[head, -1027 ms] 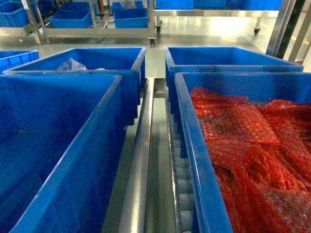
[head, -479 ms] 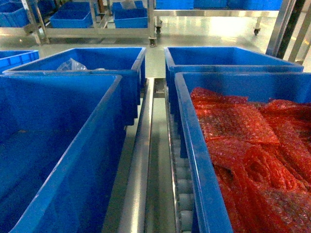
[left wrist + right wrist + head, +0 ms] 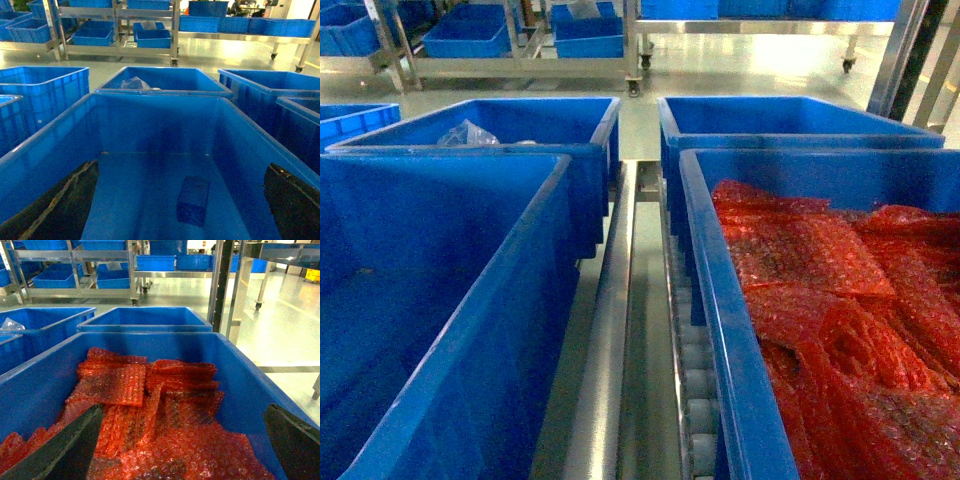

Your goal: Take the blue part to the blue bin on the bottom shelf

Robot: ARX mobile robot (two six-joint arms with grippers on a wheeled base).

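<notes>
At the lower centre of the left wrist view we see the small dark blue rectangular part (image 3: 193,200) lying flat on the smooth floor of the large blue plastic bin (image 3: 150,125), between the two dark fingers of the left gripper (image 3: 182,210) that enter at the lower corners. Those fingers (image 3: 60,205) stand wide apart, touching neither the part nor the bin walls, and hold nothing. In the right wrist view the right gripper (image 3: 182,450) is likewise spread wide, its dark fingers (image 3: 70,450) at the lower corners above a heap of crinkled red bubble-wrap sheets (image 3: 150,410) filling a second blue plastic bin (image 3: 245,385); it grips nothing. In the head view neither gripper shows; the two near bins fill the left and right of the frame, with a shiny steel rail (image 3: 605,340) and a track of small white rollers (image 3: 698,400) running up the middle between them. Two further blue bins sit behind, the upper-left one holding clear crumpled plastic (image 3: 467,134).
</notes>
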